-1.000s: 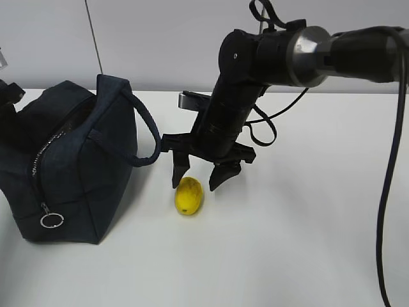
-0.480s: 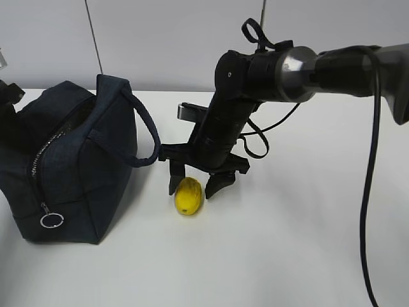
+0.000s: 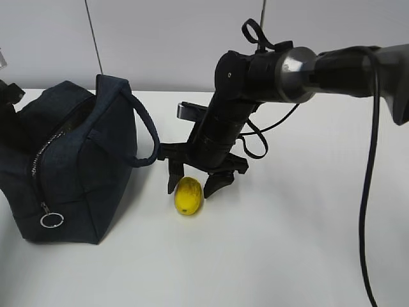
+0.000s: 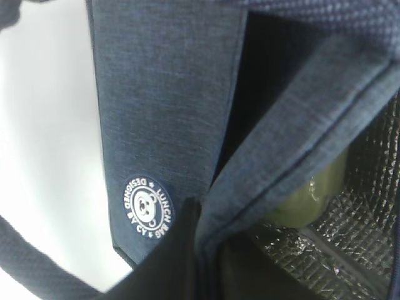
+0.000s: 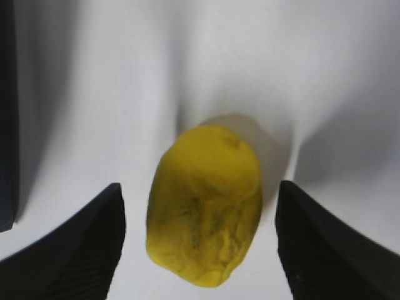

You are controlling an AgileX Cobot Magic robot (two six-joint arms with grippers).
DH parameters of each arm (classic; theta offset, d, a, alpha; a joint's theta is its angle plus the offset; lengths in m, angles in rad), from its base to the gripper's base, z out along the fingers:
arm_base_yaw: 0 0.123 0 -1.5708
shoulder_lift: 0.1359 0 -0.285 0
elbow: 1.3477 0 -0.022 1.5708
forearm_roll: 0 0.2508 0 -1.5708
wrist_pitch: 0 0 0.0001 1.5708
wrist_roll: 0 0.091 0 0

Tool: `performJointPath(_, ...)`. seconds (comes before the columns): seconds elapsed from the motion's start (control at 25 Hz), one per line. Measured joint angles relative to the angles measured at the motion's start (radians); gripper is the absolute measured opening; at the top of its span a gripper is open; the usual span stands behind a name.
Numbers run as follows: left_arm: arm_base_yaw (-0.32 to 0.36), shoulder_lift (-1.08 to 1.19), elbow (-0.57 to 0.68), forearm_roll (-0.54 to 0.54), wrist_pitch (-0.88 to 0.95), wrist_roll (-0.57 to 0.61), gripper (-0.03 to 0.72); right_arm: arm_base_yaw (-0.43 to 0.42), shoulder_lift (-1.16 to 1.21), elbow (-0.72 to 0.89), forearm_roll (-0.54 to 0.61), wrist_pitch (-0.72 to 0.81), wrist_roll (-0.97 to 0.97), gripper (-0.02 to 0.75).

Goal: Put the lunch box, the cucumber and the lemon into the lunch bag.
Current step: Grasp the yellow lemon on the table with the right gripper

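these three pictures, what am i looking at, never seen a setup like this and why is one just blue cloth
This is a two-armed robot, filmed by three cameras at one moment. The wide picture looks down at a white table from in front. The other two come from small cameras on the robot's wrists, so they look past each arm's gripper.

On the table stand a navy lunch bag and, beside it, a lemon. In the wide view the right gripper is low over the lemon. Its wrist picture shows the lemon between two open fingers, not touching them, so nothing is held yet.

The blue cloth picture is the left wrist camera, pressed close to the bag with its round logo. The left gripper is shut, apparently pinching the bag's edge. Something green lies inside.
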Motion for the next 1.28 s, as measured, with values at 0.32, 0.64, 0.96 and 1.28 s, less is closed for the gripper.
performJointPath(0.32, 0.0, 0.0, 0.0, 0.0, -0.002, 0.0, -0.009, 0.0, 0.037, -0.004, 0.045, 0.008, 0.002, 0.559)
performJointPath(0.64, 0.0, 0.0, 0.0, 0.0, -0.002, 0.0, -0.009, 0.0, 0.041, -0.008, 0.054, 0.014, 0.002, 0.541)
performJointPath(0.96, 0.0, 0.0, 0.0, 0.0, -0.002, 0.0, -0.009, 0.0, 0.045, -0.011, 0.046, 0.026, 0.002, 0.424)
performJointPath(1.28, 0.0, 0.0, 0.0, 0.0, -0.004, 0.0, -0.009, 0.0, 0.051, -0.045, 0.023, 0.133, -0.016, 0.401)
